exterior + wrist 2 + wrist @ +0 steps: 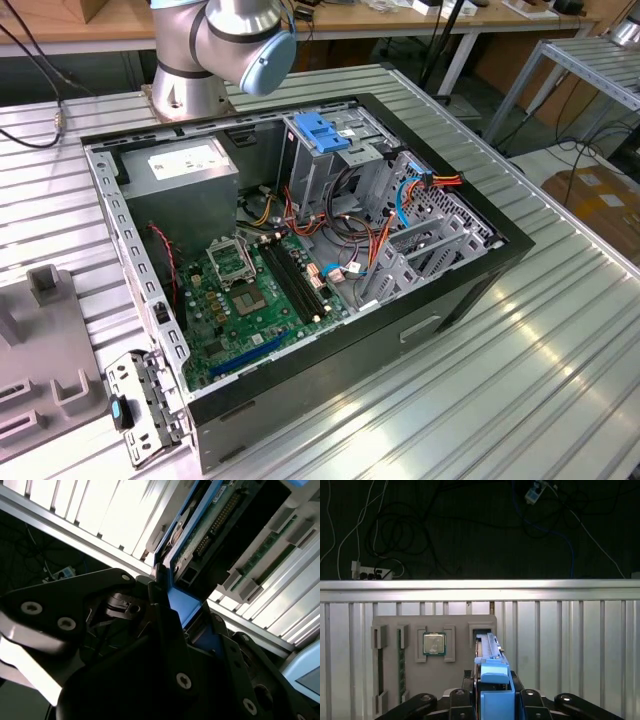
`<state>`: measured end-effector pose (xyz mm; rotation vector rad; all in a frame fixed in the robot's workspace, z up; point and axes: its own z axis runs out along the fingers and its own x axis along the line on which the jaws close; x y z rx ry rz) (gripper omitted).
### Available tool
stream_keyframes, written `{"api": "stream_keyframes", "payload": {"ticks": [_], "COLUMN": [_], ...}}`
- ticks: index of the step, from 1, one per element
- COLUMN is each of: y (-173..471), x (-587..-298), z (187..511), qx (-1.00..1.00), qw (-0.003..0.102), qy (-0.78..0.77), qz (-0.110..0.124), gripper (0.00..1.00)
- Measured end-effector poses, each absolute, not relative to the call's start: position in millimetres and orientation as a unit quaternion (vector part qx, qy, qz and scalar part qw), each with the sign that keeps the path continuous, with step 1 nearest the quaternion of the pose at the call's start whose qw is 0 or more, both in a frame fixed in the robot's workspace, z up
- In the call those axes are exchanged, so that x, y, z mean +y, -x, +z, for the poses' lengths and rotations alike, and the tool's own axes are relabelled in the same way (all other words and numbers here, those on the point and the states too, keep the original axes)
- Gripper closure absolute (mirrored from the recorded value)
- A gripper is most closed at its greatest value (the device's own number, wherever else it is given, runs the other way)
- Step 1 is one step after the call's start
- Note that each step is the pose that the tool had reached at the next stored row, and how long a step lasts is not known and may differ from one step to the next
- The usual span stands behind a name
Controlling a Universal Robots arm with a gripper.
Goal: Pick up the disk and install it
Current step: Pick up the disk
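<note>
In both wrist views my gripper [495,696] [187,614] is shut on the disk [489,651] [212,522], which stands on edge between the black fingers. Its blue plastic carrier rail [496,680] sits right at the fingers, and the second wrist view shows its green circuit board side. The disk's far end points at a slot in a grey fixture tray [455,677] lying on the ribbed metal table. In the exterior view the open computer case [300,250] lies on its side, with an upright metal cage with a blue top [322,135] inside.
The fixture tray also holds a processor chip [434,643] and a memory stick [399,665]. Inside the case are a grey power supply [190,165], a green motherboard [250,290] and loose cables [350,250]. The arm's base [215,40] stands behind the case.
</note>
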<state>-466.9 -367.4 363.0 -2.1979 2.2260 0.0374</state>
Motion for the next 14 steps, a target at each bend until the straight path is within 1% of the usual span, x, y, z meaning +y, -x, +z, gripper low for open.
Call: {"api": "stream_keyframes", "payload": {"ticks": [14], "y": [467.0], "x": [-367.4], "z": [387.9], "qx": [0.712], "qw": [0.007], "qy": [0.703], "qz": [0.012], "gripper": [0.63]}}
